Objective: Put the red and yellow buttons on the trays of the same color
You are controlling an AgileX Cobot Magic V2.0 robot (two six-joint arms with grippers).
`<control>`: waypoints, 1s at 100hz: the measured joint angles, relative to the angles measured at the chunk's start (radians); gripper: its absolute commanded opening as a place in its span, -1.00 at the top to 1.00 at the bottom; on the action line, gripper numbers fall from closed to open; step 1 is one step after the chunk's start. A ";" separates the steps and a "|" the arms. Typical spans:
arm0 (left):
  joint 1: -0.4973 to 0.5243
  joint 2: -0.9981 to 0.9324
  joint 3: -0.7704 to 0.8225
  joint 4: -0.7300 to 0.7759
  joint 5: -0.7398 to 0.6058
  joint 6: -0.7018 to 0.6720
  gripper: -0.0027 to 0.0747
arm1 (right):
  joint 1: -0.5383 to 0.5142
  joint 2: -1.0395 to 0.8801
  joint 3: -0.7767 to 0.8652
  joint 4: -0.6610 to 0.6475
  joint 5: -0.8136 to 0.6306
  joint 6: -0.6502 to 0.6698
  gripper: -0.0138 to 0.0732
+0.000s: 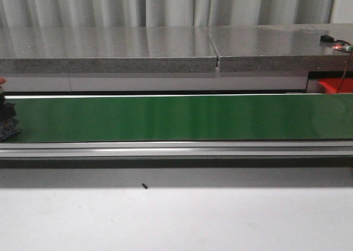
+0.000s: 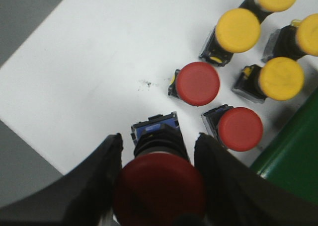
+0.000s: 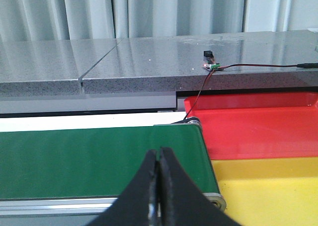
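Observation:
My left gripper (image 2: 159,139) is shut on a red button (image 2: 159,191) with a black collar and blue base, held just above a white surface. Its blue base (image 1: 8,125) shows at the far left edge of the front view. Two more red buttons (image 2: 198,83) (image 2: 240,128) and several yellow buttons (image 2: 237,30) stand on that white surface beyond it. My right gripper (image 3: 159,151) is shut and empty, hanging over the right end of the green belt (image 3: 99,156). Beside that end lie the red tray (image 3: 258,121) and the yellow tray (image 3: 268,186).
The green conveyor belt (image 1: 176,117) runs across the front view with an aluminium rail (image 1: 176,149) along its near side. A grey stone ledge (image 1: 165,52) stands behind it, carrying a small sensor board with a wire (image 3: 211,66). A corner of the red tray (image 1: 335,85) shows at right.

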 measured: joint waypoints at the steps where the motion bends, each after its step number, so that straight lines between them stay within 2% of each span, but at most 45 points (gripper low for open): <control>1: -0.002 -0.007 -0.005 0.000 0.005 0.001 0.39 | 0.000 0.000 0.000 0.000 0.000 0.000 0.84; 19: -0.110 -0.030 -0.085 0.000 0.056 0.009 0.39 | 0.000 0.000 0.000 0.000 0.000 0.000 0.84; 46: -0.282 -0.014 -0.093 -0.002 0.081 0.012 0.39 | 0.000 0.000 0.000 0.000 0.000 0.000 0.84; 100: -0.341 0.186 -0.093 -0.002 0.089 0.014 0.35 | 0.000 0.000 0.000 0.000 0.000 0.000 0.84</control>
